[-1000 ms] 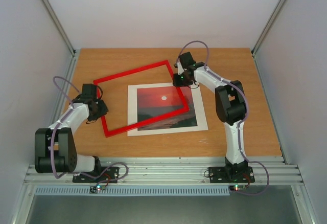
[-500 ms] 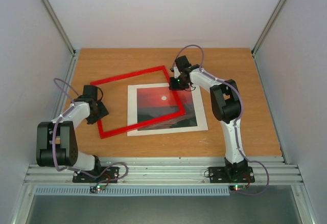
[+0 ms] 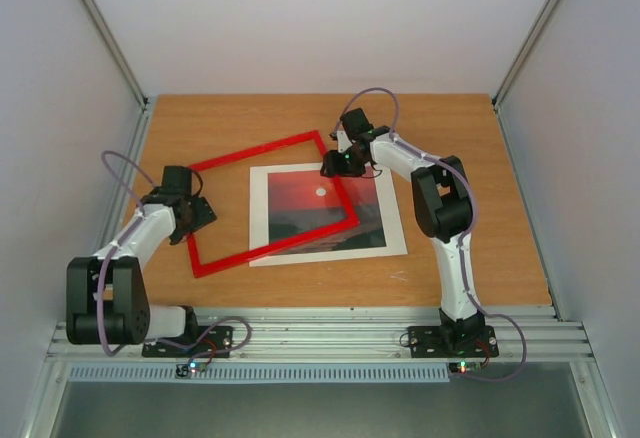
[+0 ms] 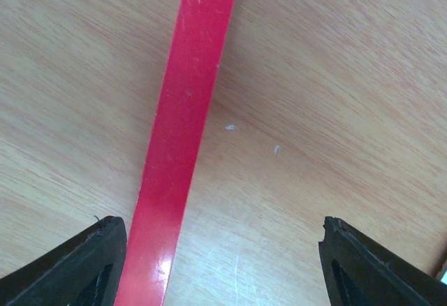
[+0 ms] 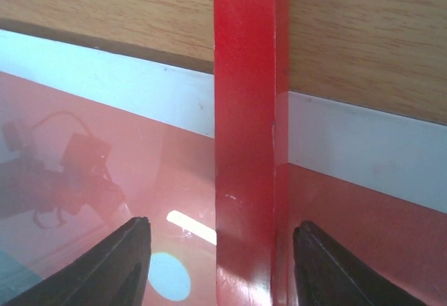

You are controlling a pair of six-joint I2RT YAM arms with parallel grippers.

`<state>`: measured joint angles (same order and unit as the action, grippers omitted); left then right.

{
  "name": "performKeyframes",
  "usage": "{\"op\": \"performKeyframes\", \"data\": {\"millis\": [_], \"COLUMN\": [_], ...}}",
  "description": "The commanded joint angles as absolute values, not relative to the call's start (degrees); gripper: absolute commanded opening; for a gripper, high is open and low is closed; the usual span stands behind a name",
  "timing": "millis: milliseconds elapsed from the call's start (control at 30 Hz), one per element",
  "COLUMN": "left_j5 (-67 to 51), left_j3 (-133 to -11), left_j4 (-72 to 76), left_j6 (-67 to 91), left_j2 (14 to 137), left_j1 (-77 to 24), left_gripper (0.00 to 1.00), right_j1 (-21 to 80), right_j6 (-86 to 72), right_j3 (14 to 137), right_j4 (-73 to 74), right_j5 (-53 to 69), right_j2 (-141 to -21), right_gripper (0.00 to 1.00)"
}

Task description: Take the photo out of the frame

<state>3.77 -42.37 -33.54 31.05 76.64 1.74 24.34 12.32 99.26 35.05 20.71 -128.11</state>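
- The left gripper [image 4: 222, 222] hangs over the table [image 3: 450, 128], fingers spread wide. The frame's left bar runs between them, nearer one finger and ungripped.
- The frame [image 3: 255, 152] lies skewed, its left half on bare wood and its right bar crossing the white sheet [image 3: 395, 243] and the photo [image 3: 300, 198].
- The right gripper [image 5: 222, 221] straddles that bar near the far corner. Its fingers are apart, with a gap beside one.
- Since a second ago, frame and right gripper have shifted left, baring more of the print's right side.
- The photo lies flat, centre-right, and is glossy: red-orange sky, small white sun, dark strip below.
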Motion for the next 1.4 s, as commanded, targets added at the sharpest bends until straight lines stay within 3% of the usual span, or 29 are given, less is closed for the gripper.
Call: {"op": "performKeyframes", "data": {"millis": [0,233,333,500,700,1033,1200,1367], "left_j5": [5.6,4.7,3.7,4.4,6.8,1.5,1.3,2.1], "left_j3": [-43.9,-45.2,-45.5,-46.8,-52.9,-59.7,-62.0,-63.4], "left_j4": [-35.1,-35.2,-34.5,-32.1,-32.7,-29.2,-28.7,-28.8], "left_j6": [29.6,27.3,25.6,24.0,16.5,10.3,9.6,9.2], "left_j2": [74.1,72.2,73.2,75.5,81.7,96.1,100.7,102.1], "left_j1": [-2.8,-15.3,-21.8,-32.1,-41.9,-47.0,-47.2,-47.2], "left_gripper": [0.78,0.82,0.82,0.82,0.83,0.82,0.76,0.63], "right_j1": [24.8,23.2,21.9,19.4,12.7,10.8,10.8,10.7], "right_j6": [12.6,13.6,13.8,12.6,9.7,9.7,9.7,9.8], "right_j3": [98.4,92.8,87.8,77.2,65.6,57.9,57.3,57.1], "right_j4": [35.0,35.1,34.7,33.7,30.3,27.6,27.0,26.8], "right_j5": [21.2,18.7,17.5,16.5,23.5,25.5,25.8,25.9], "right_j2": [-123.3,-114.1,-109.4,-102.3,-95.9,-92.9,-93.0,-93.4], "right_gripper": [0.61,0.84,0.88,0.9,0.9,0.9,0.9,0.9]}}
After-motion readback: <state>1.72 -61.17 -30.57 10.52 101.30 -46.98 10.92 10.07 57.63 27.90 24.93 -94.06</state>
